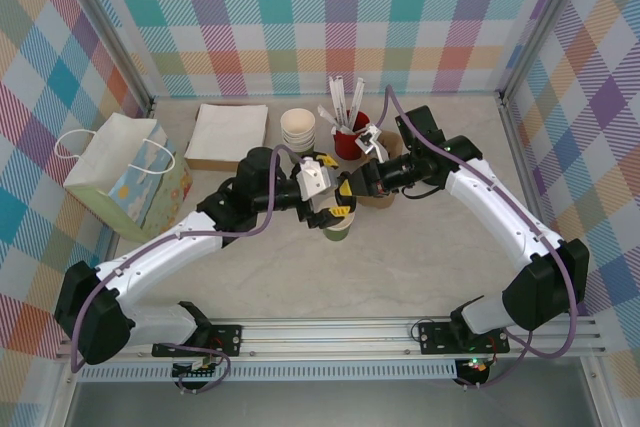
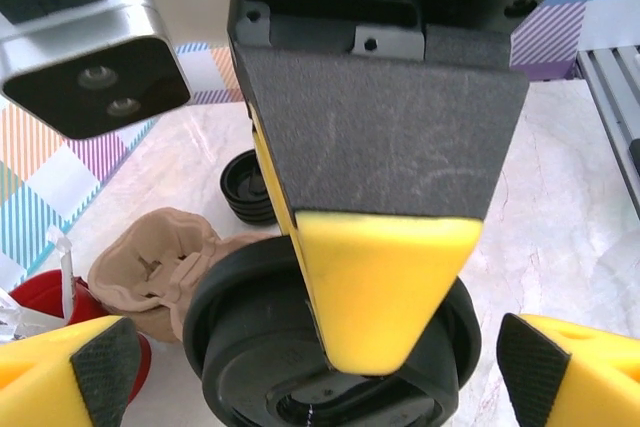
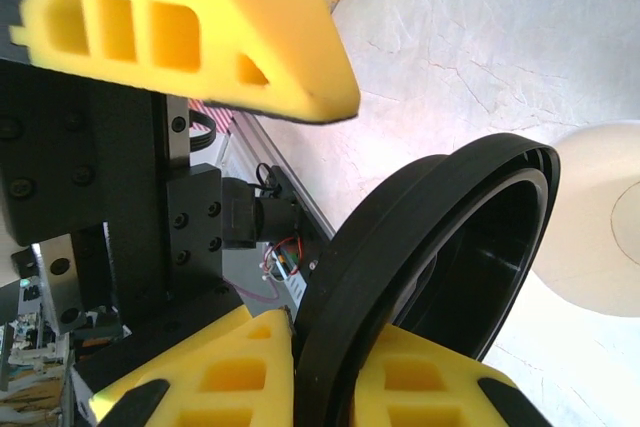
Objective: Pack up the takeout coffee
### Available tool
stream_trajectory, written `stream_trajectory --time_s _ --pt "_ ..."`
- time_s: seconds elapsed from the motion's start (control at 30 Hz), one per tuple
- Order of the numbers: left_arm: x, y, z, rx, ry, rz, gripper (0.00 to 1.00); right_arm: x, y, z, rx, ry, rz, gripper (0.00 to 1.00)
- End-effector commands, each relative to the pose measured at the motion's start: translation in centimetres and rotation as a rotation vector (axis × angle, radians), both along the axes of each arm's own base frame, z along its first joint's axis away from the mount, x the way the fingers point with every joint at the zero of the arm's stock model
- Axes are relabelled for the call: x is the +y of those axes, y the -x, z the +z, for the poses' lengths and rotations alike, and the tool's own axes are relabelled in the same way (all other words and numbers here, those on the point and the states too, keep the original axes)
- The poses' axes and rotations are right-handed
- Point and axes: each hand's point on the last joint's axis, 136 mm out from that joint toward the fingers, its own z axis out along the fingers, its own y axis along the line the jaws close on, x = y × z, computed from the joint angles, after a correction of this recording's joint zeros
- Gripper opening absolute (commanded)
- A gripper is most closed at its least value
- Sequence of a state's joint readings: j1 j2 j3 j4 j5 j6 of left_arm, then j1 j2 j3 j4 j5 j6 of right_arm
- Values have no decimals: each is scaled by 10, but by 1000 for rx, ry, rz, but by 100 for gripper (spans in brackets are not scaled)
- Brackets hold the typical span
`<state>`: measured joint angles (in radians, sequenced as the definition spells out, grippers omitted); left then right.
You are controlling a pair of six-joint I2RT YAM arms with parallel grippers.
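Takeout coffee (image 1: pixel 338 231) stands upright on the surface (image 1: pixel 400 277) midway between the two arms. Its green wall shows just below both grippers in the top view, and its long axis is vertical. From the left wrist, its black lid (image 2: pixel 240 342) sits straight under the left gripper (image 2: pixel 320 357). Those jaws are spread wide to either side of the lid with a gap on each flank, so the lid lies between them and nothing is clamped. The right gripper (image 3: pixel 310 217) reaches in from the opposite side, its jaws nearly closed: the lid's rim is pinched between its two fingers. The lid is not seated on the cup. The left arm looks better placed to take the cup, since its jaws are empty and the paper bag (image 1: pixel 125 172) stands on that arm's side, well apart from the cup. The pulp cup carrier (image 1: pixel 380 197) lies just beside the cup, under the right arm.
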<state>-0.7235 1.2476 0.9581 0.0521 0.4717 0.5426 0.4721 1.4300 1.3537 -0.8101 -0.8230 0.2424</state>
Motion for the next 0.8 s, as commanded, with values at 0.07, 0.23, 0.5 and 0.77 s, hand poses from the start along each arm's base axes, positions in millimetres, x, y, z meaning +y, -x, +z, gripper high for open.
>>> stream_trajectory --time_s 0.07,0.23,0.5,0.77 --pt "6 5 -2 25 22 -13 92 1 11 14 -24 -55 41 13" --pt "7 2 -6 33 26 -7 90 3 13 19 -20 -78 54 13" --pt "7 -1 -10 36 22 -2 81 5 15 23 -8 -103 67 13" --pt "5 -3 -13 39 20 0 85 7 16 25 -2 -124 76 13"
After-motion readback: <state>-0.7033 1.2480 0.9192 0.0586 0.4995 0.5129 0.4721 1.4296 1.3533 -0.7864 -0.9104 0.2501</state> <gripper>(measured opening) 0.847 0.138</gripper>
